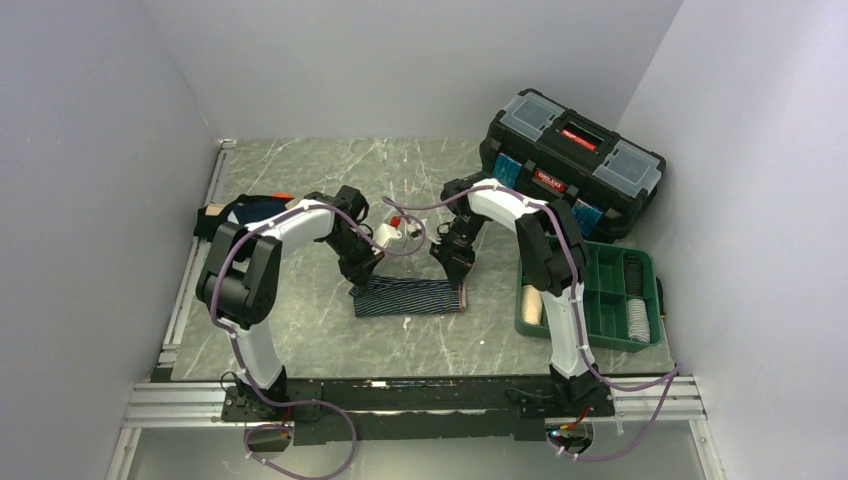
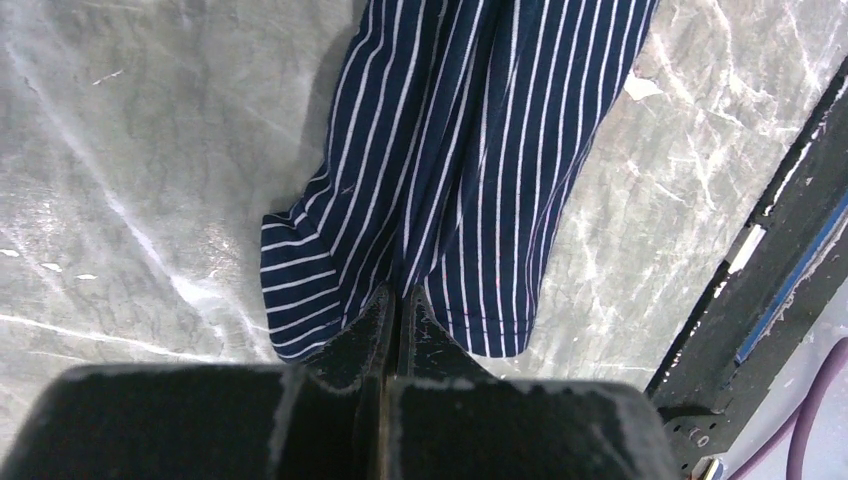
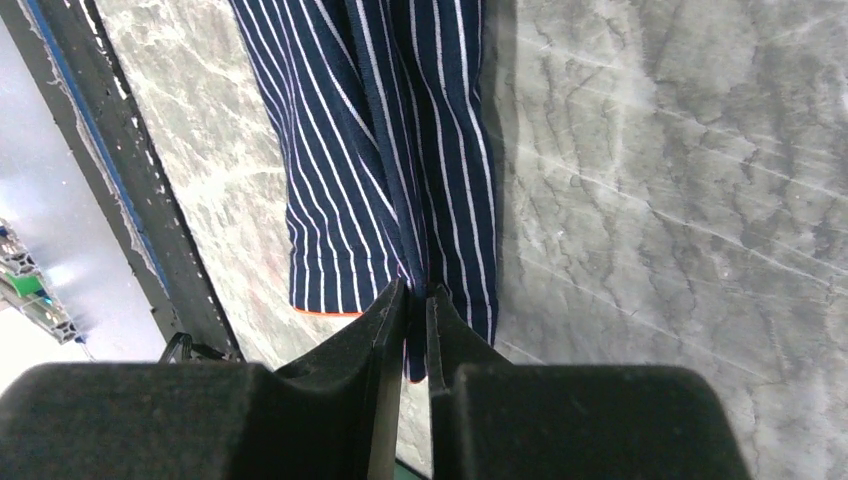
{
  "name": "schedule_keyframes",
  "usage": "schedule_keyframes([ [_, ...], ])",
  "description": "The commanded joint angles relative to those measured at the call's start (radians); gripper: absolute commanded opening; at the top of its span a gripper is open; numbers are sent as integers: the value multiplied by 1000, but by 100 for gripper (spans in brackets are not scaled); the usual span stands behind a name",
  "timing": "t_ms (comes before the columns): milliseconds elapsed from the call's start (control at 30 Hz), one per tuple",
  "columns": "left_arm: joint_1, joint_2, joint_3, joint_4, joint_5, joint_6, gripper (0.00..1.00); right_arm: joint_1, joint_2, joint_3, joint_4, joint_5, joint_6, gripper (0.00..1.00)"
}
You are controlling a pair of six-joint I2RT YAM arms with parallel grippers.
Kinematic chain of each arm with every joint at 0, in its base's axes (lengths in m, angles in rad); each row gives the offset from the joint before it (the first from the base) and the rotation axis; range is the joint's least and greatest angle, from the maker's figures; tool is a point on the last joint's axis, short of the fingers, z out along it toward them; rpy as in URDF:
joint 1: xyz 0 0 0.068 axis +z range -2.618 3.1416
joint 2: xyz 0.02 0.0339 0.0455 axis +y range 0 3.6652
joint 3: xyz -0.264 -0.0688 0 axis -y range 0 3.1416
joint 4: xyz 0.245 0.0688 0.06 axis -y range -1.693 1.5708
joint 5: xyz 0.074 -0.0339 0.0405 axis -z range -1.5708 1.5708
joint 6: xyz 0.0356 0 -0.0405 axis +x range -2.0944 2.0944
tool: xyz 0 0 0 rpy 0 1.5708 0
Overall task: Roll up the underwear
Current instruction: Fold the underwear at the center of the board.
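Your left gripper [image 2: 395,300] is closed tight, its tips nipping a small ridge of cloth at the end of the underwear [image 1: 408,297] farthest from the tray [image 1: 588,339]. Your right gripper [image 3: 418,295] is closed to a thin slit with a fold of the same cloth caught in it, at the end nearest the tray. The navy striped underwear lies on the table [image 1: 300,340] as a long flat band, to the left of the tray with bare marble between them.

With both ends pinched, this looks like setting the band straight before the roll starts. Draw the two ends apart gently and level, staying low so the layers don't slide open. The grip on each side is only a narrow pinch, so a sharp tug would likely pull the cloth free. Once it lies taut and square, start the roll from one end and work it tightly towards the other, so the stripes stay lined up.

For room, the band's long near edge runs well back from the black rail [image 2: 770,250] that also passes the tray's near rim, so there's some room that way. The side away from the tray is open table. The toolbox [image 1: 570,160] sits behind the tray, well apart from the cloth, and the marble on the far side of the band gives you space to swing
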Motion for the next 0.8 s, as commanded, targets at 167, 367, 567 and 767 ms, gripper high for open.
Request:
schedule_keyframes([
  [167, 14, 23, 8, 69, -50, -78, 0, -8, 21, 9, 36, 40, -3, 20],
  [367, 15, 17, -11, 116, -68, -129, 0, -10, 9, 6, 68, 57, 19, 31],
  [567, 15, 13, -20, 139, -63, -154, 0, -13, -10, 1, 79, 77, 33, 41],
  [767, 15, 10, -32, 166, -73, -184, 0, -30, -55, 4, 85, 64, 54, 46],
])
